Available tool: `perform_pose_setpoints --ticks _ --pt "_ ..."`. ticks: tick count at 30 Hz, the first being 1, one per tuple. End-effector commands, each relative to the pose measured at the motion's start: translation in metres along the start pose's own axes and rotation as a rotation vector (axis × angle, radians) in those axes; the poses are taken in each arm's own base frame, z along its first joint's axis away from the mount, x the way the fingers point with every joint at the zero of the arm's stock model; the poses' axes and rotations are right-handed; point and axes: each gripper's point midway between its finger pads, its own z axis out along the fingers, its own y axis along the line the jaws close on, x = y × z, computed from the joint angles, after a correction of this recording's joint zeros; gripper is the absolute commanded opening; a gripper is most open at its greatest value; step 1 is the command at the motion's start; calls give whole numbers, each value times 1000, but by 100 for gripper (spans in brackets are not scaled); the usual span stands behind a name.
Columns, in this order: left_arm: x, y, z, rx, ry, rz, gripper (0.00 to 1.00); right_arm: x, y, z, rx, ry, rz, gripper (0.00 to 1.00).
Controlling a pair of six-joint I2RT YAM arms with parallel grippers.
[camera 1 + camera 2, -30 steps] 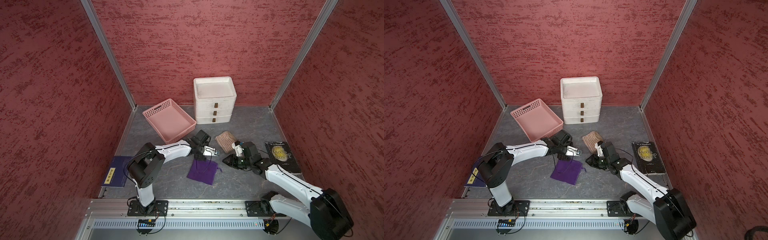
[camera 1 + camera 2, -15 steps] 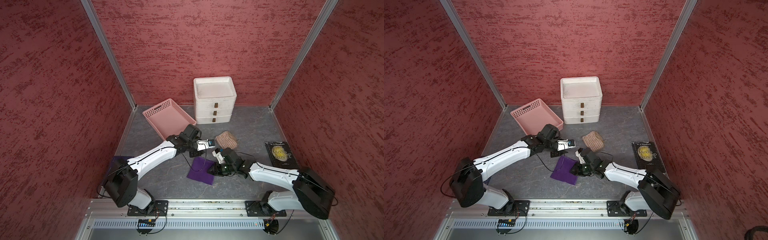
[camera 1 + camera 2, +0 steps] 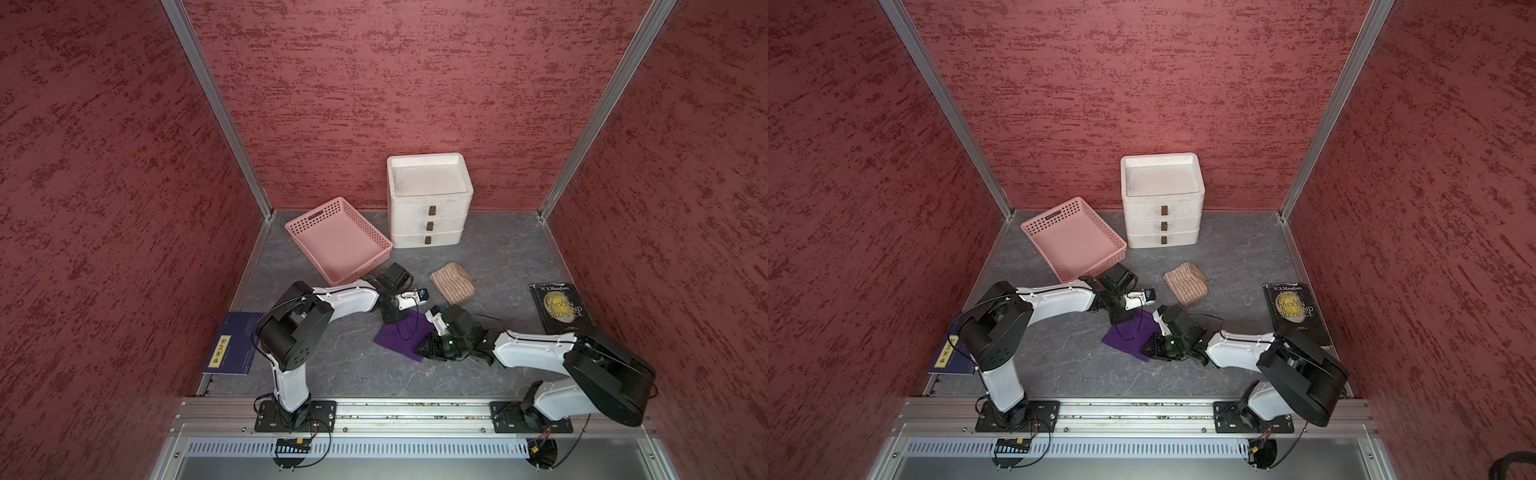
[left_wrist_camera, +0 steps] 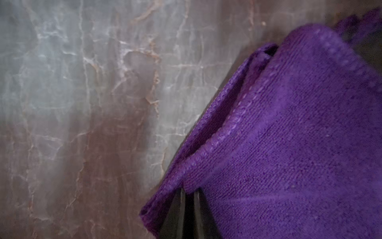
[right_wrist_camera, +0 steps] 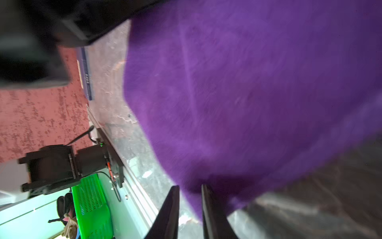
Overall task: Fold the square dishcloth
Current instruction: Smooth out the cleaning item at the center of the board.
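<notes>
The purple square dishcloth (image 3: 401, 338) lies rumpled on the grey marbled floor, seen in both top views (image 3: 1129, 332). My left gripper (image 3: 390, 319) sits at its far corner. In the left wrist view the left gripper (image 4: 189, 191) is shut on the stitched hem of the dishcloth (image 4: 289, 144), where one layer lies over another. My right gripper (image 3: 420, 349) is low at the near right corner. In the right wrist view the right gripper (image 5: 190, 186) stands a little open, with the edge of the dishcloth (image 5: 237, 82) reaching between its fingers and floor showing in the gap.
A pink basket (image 3: 338, 241) and a white drawer unit (image 3: 428, 203) stand at the back. A beige striped cloth (image 3: 453, 282) lies just behind the arms. A black book (image 3: 559, 307) lies right, a blue book (image 3: 232, 347) left. The aluminium rail (image 3: 415, 409) bounds the front.
The left gripper came down to the dishcloth's far corner and closed on its hem. The right gripper moved left from beside the beige cloth to the dishcloth's near right corner.
</notes>
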Motion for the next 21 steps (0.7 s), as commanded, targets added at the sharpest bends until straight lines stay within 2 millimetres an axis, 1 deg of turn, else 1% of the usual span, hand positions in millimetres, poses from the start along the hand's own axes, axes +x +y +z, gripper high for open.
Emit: perform_pose_setpoints --ticks 1,4,6,7,10,11,12,15,16,17,19,20,21 --pt "13 1 -1 -5 15 -46 16 -8 26 -11 -26 -48 -43 25" --pt "8 -3 -13 14 -19 -71 21 -6 43 -1 -68 -35 -64 25" --pt "6 0 -24 15 -47 -100 26 -5 48 12 -79 -13 -70 25" --pt "5 2 -30 10 -62 -119 31 -4 47 20 -80 1 -67 24" --pt "3 12 -57 -13 -133 -175 51 -2 34 43 -73 36 -49 24" --pt "5 15 -65 -21 -152 -195 58 -2 28 49 -60 43 -46 24" --pt "8 19 -76 -31 -174 -214 62 -1 21 53 -53 45 -42 24" --pt "19 26 -109 -47 -230 -282 67 4 3 59 -40 51 -18 23" --pt "23 29 -121 -48 -258 -311 68 5 0 59 -41 50 -13 23" --pt "30 29 -131 -42 -273 -341 69 6 1 58 -52 52 -14 23" --pt "42 33 -155 -47 -332 -401 72 7 12 54 -94 59 -25 23" --pt "51 36 -167 -58 -364 -446 74 6 27 49 -136 63 -49 25" --pt "57 36 -176 -57 -390 -474 75 6 39 45 -169 70 -69 26"
